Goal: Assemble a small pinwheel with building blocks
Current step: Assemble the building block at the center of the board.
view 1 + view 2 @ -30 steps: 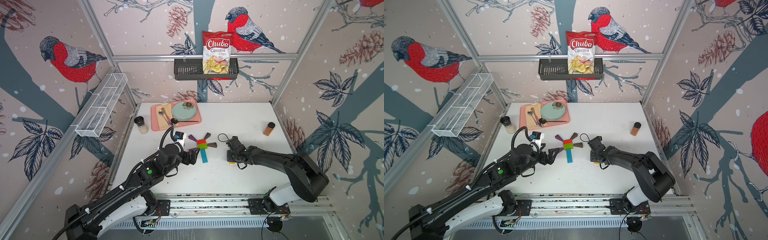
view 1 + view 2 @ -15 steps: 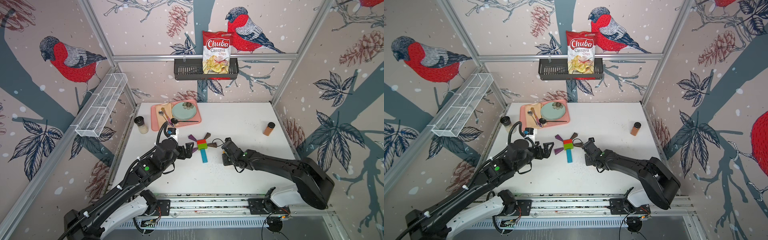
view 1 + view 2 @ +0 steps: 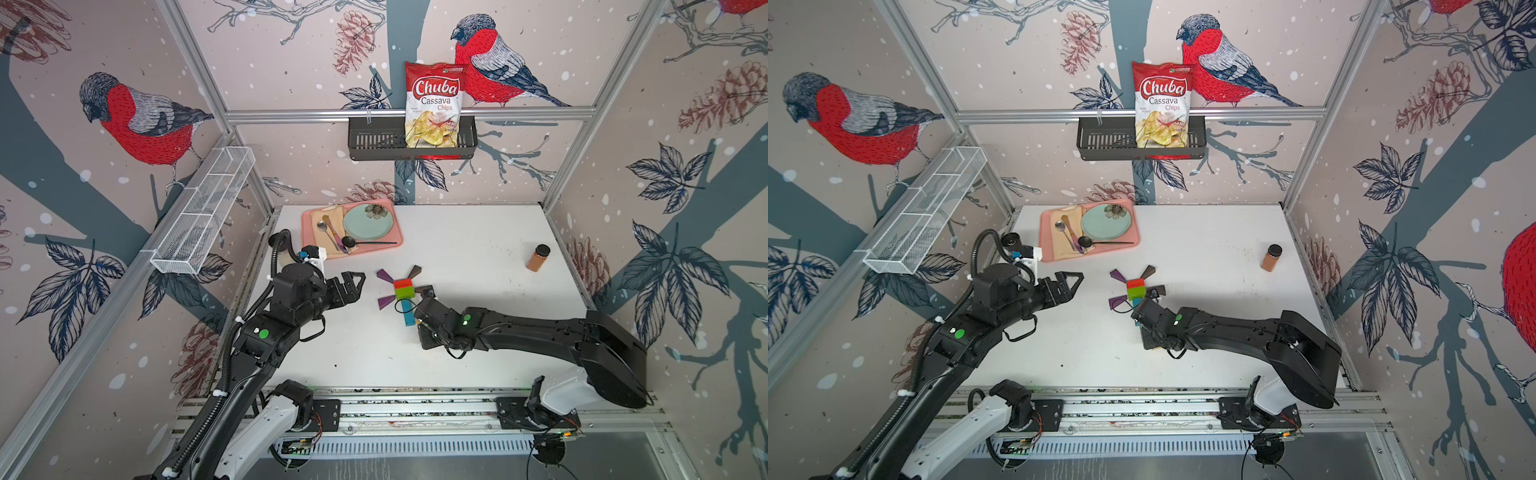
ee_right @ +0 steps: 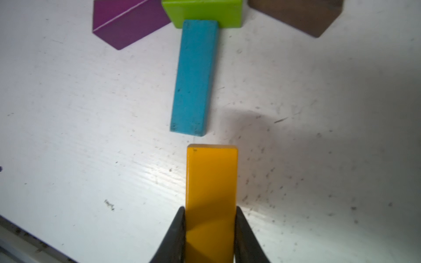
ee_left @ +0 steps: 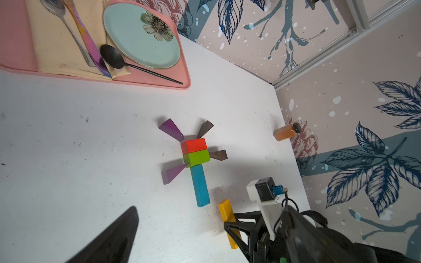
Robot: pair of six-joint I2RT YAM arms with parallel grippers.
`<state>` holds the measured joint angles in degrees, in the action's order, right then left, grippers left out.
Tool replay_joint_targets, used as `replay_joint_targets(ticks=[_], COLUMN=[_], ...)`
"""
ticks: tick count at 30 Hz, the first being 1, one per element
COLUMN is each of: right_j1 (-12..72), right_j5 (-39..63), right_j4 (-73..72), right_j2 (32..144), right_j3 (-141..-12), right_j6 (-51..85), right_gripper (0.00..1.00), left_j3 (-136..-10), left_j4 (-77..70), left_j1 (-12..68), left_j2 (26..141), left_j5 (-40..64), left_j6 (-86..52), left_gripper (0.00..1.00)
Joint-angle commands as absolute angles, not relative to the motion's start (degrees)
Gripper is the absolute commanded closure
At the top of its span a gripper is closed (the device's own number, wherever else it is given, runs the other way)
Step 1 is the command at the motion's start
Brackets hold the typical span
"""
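Top views: pinwheel (image 3: 403, 289) flat at mid-table. Left gripper (image 3: 360, 284) beside purple wedges (image 3: 384, 276), apart, jaws spread wide, empty. Chip bag (image 3: 434, 104) on back shelf reads "Chuba Cassava Chips".

Left wrist: one red block (image 5: 194, 145), one green block (image 5: 197, 158), one blue bar (image 5: 200, 186), two purple wedges, two brown wedges (image 5: 205, 128), one yellow bar (image 5: 227, 218).

Right wrist: right gripper (image 4: 210, 211) clamped on yellow bar. Bar's end just short of blue bar, small gap.
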<state>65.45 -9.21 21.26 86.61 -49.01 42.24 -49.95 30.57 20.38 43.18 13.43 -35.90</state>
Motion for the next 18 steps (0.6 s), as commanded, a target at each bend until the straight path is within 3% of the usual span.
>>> replay_joint_targets(ticks=[1,8,18], right_j1=[68.3,73.2,71.3], right_j5=[-10.3,-13.2,-14.0], right_j4=[22.9,22.7,24.9], right_j2=[88.1,95.8,99.9], right_j3=[-50.2,-53.5,-55.2], right_j6=[48.9,53.6,55.0], right_gripper=[0.83,0.82,0.81], left_j3=[-49.7,-49.1,-47.2], left_j4=[31.9,30.9,33.5], left_j1=[16.6,14.8,14.8], left_j2=[41.9,40.3,36.3], left_j5=[20.7,19.8,17.2], left_j6=[-34.5,-32.6,-32.4], left_gripper=[0.03,0.03,0.03])
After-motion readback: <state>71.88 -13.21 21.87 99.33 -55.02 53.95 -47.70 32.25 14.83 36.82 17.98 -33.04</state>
